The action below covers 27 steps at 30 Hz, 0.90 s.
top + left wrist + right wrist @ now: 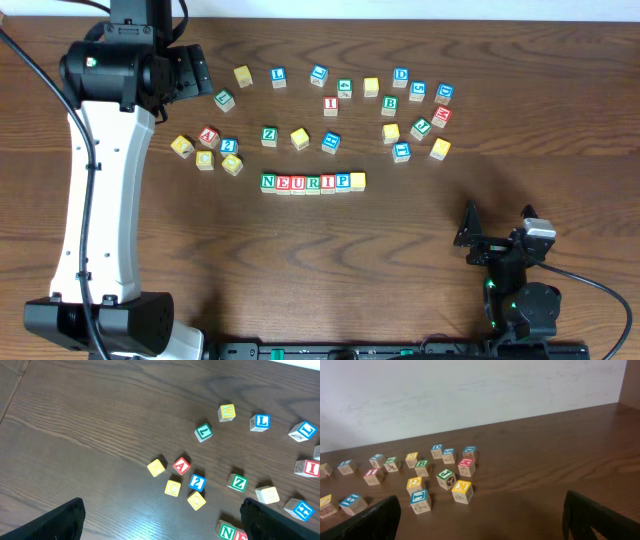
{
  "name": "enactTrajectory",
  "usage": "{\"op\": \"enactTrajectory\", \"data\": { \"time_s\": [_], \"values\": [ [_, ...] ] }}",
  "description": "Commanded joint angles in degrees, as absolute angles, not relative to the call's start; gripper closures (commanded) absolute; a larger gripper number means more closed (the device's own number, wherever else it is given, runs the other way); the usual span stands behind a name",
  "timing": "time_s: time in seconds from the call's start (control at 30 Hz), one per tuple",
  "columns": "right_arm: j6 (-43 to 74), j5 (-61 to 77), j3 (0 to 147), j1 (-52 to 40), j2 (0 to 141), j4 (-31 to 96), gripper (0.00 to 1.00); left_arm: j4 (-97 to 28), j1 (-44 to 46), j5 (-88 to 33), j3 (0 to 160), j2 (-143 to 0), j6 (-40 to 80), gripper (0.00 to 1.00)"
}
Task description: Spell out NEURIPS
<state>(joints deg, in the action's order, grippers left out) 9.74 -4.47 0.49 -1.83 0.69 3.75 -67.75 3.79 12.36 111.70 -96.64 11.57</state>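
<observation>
A row of letter blocks (312, 182) lies mid-table and reads N, E, U, R, I, P. A yellow block (357, 181) touches its right end; I cannot read its letter. The row's N block (227, 531) shows at the bottom edge of the left wrist view. My left gripper (190, 72) is high over the table's far left, open and empty (162, 520). My right gripper (470, 238) is well above the table near the front right, open and empty (480, 515), well away from the row.
Loose letter blocks lie scattered behind the row: a cluster at the left (207, 147), a line across the back (318, 76), and a group at the right (420, 115). The left arm's white body (100, 200) spans the table's left side.
</observation>
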Motion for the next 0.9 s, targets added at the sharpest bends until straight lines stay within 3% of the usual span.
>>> {"op": "enactTrajectory", "data": {
  "time_s": [0.0,0.37,0.87],
  "values": [
    [8.7,-4.3,0.3,-1.5,0.3,3.9,0.01,-68.6,3.7,12.7,112.8,-94.7,11.0,0.02],
    [8.7,-4.3,0.3,-1.5,0.3,3.9,0.01,-64.6,3.3,12.7,104.4,-83.4,11.0,0.02],
    [8.7,-4.3,0.3,-1.5,0.3,3.9,0.01,-27.1,0.4,5.1,57.6,-51.7,10.9,0.02]
  ]
}}
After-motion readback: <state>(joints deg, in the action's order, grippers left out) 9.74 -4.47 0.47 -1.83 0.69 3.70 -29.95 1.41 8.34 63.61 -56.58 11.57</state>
